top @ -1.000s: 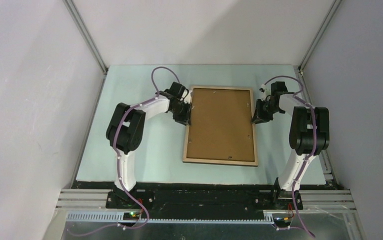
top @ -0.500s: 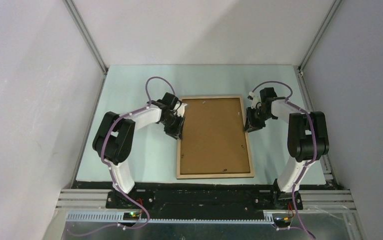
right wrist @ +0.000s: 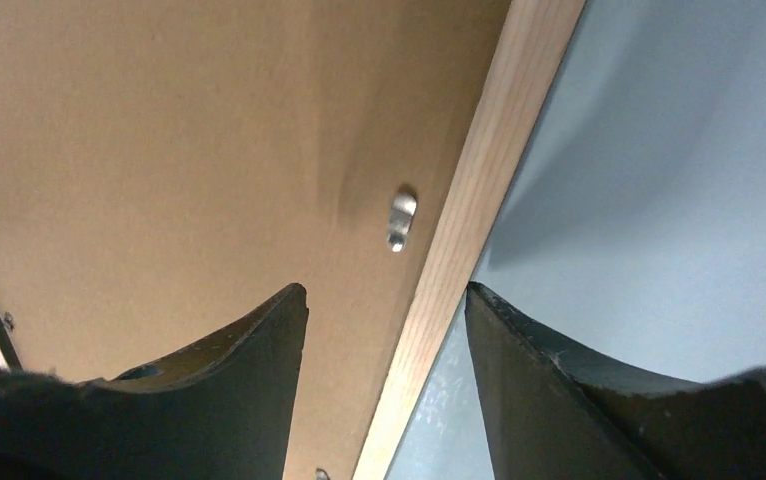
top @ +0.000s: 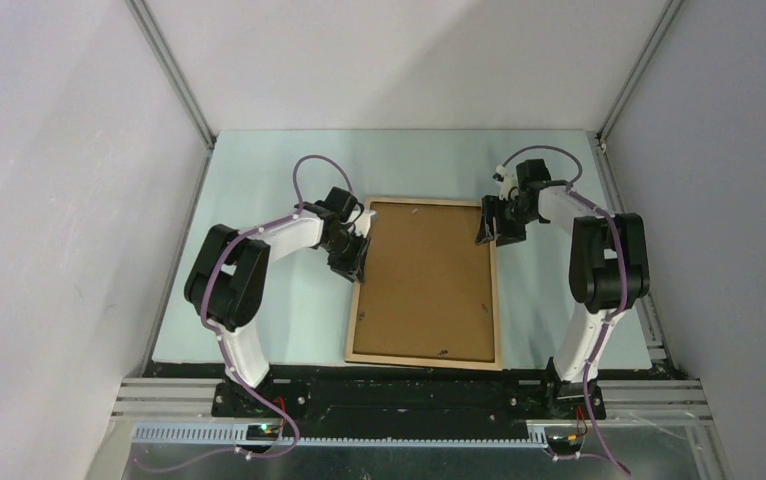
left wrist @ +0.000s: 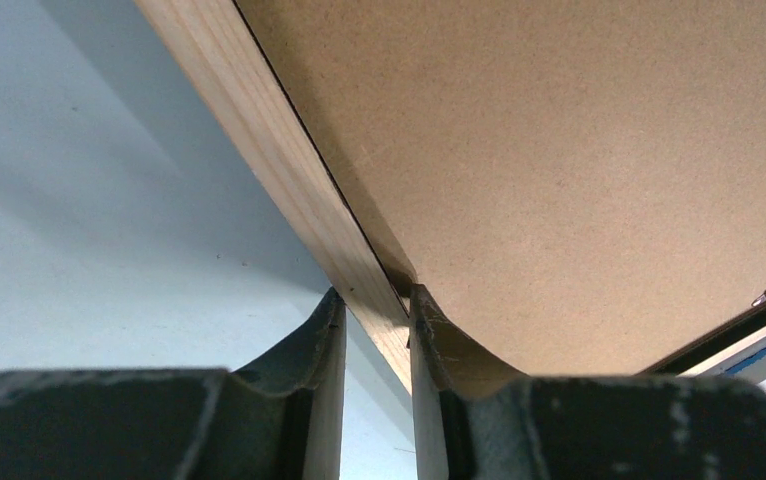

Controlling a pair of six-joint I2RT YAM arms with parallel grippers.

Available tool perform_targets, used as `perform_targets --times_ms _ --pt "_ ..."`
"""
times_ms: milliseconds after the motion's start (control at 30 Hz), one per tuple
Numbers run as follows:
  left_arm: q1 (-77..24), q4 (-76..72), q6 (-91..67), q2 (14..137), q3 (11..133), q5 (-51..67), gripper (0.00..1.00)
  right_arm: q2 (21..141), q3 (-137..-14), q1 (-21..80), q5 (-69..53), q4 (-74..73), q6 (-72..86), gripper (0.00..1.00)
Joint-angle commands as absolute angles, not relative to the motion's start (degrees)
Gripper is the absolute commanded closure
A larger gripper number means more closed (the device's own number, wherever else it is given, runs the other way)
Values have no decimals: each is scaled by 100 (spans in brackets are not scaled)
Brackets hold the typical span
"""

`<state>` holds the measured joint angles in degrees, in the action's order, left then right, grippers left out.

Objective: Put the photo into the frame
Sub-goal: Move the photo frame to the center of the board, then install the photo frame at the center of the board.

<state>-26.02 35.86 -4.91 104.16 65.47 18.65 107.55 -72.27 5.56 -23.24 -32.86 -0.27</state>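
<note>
Lying back side up on the pale table (right wrist: pixel 679 200), the frame (left wrist: pixel 281 150) has its light-wood left rail pinched by the left gripper (left wrist: pixel 376 305), which is closed narrow on this rail. The brown backing panel (left wrist: pixel 559 150) fills the frame and spreads to the right of this gripper. The right gripper (right wrist: pixel 385 290) stands wide, with its two dark fingers (right wrist: pixel 239 380) on either side of the right rail and not pressing it. Just ahead of this gripper, between its fingers, a small metal tab (right wrist: pixel 400 218) sits on the panel, close beside the rail. Both grippers are at the far half of the frame.
</note>
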Motion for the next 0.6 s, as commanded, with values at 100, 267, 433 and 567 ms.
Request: perform_targets --times_ms 100,267,433,567 --pt "-2725 3695 -187 10401 6711 2337 100 11203 -7752 531 -2127 -3127 133 38" --pt "-2725 3689 -203 10424 6734 2377 100 11364 -7889 544 -2027 -3140 150 45" --pt "-2725 3688 -208 10400 6737 2386 100 11443 -7932 572 -1944 -3138 160 52" --pt "-2725 3683 -209 10406 6750 2411 100 11503 -7948 610 -1877 -3138 173 56"
